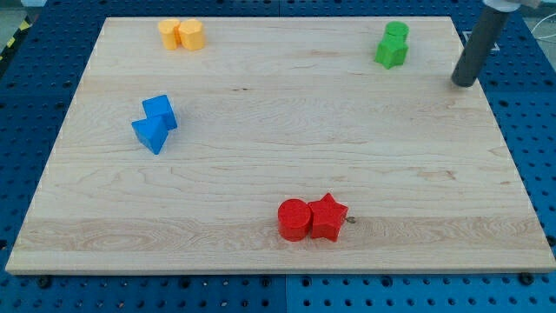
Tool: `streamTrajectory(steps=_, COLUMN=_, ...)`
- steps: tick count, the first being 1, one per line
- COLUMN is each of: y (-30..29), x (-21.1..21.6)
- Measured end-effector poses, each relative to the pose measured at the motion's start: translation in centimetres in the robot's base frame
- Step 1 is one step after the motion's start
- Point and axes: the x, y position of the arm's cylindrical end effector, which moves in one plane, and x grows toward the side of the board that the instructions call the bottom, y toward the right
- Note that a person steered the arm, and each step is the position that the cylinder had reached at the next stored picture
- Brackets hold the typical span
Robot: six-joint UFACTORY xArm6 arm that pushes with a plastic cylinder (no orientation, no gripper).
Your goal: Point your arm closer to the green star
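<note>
The green star (391, 54) lies near the view's top right of the wooden board (278, 148), touching a green cylinder (397, 33) just above it. My tip (464, 83) is the lower end of a dark rod that comes down from the top right corner. It stands at the board's right edge, to the right of the green star and a little below it, apart from it.
Two yellow blocks (182, 35) sit together at the top left. Two blue blocks (155, 123) touch at the left. A red cylinder (294, 219) and a red star (328, 217) touch near the bottom middle. Blue pegboard surrounds the board.
</note>
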Motion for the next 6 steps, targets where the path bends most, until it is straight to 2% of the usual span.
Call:
streamTrajectory(steps=4, y=0.8, x=-2.9)
streamTrajectory(steps=6, y=-3.1, x=-4.2)
